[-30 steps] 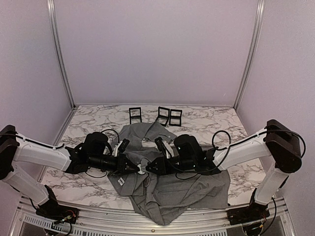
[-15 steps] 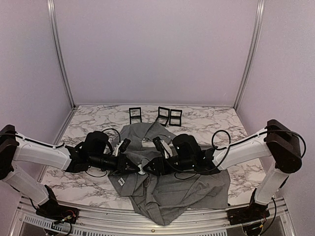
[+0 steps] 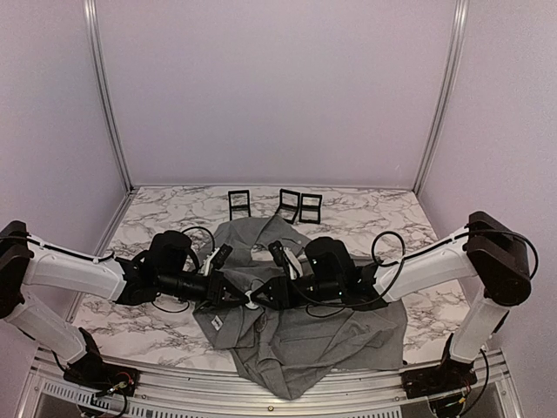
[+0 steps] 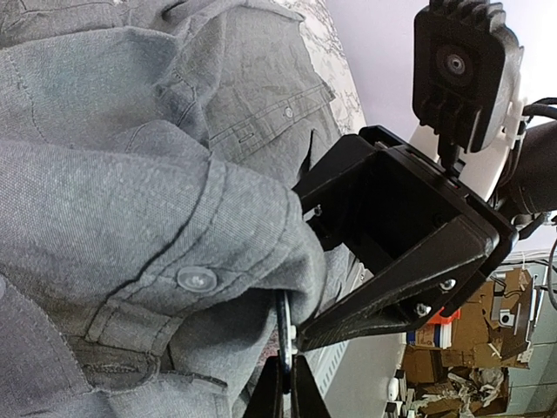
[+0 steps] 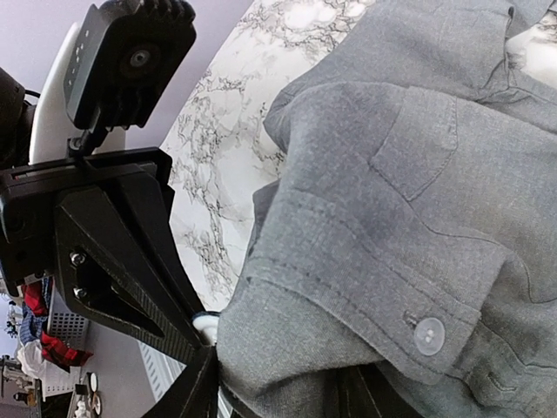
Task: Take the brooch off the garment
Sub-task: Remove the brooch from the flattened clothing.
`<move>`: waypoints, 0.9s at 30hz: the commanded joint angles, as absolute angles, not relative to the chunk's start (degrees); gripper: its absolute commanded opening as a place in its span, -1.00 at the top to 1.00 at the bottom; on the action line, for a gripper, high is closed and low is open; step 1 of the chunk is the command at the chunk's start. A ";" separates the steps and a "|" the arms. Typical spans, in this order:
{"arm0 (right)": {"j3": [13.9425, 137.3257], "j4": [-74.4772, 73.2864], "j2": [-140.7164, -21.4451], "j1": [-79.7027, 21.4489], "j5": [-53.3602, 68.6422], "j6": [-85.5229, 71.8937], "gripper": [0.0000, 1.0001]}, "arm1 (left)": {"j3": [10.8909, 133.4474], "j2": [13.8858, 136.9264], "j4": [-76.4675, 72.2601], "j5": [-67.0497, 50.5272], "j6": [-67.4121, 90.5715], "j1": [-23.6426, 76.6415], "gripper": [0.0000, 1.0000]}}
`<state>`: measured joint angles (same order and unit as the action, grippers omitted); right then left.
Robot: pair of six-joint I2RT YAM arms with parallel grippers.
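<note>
The grey shirt [image 3: 305,335] lies crumpled on the marble table between both arms. The brooch [image 3: 251,302] is a small white disc at a raised fold of the shirt. My left gripper [image 3: 242,299] is shut on the brooch; in the left wrist view [image 4: 287,370] the disc [image 4: 285,335] shows edge-on between its tips, against the cloth [image 4: 130,192]. My right gripper [image 3: 261,297] is partly open around the shirt fold [image 5: 418,174] right beside the brooch [image 5: 205,324]; in the right wrist view [image 5: 287,392] cloth fills its jaws. The two grippers almost touch.
Three small black stands [image 3: 238,204] [image 3: 288,203] [image 3: 311,207] are at the back of the table [image 3: 139,326]. A metal rail [image 3: 174,392] runs along the near edge. The shirt's lower part hangs toward that edge.
My right gripper has edged a little to the left, closer to the left gripper, with the shirt fold in it. The left gripper has stayed on the brooch.
</note>
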<state>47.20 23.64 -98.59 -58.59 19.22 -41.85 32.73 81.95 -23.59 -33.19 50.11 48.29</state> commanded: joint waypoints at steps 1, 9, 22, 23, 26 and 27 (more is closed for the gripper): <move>47.33 24.63 -99.74 -58.32 19.86 -41.92 0.13 | 34.12 81.37 -28.54 -35.82 51.31 47.99 1.00; 48.66 23.36 -100.83 -58.33 19.58 -41.26 0.28 | 34.76 80.96 -29.20 -36.34 52.09 47.94 1.00; 49.49 21.54 -101.71 -58.58 18.22 -40.00 0.41 | 34.26 81.21 -34.72 -37.01 56.57 47.91 1.00; 49.48 21.55 -101.71 -58.65 18.08 -40.01 0.41 | 33.97 81.24 -35.71 -37.05 57.40 47.83 1.00; 49.33 21.58 -101.77 -58.86 17.78 -39.90 0.45 | 33.04 81.54 -39.06 -37.29 59.91 47.40 1.00; 49.38 21.65 -101.78 -58.88 17.71 -39.95 0.46 | 32.82 81.63 -40.03 -37.31 60.64 47.32 1.00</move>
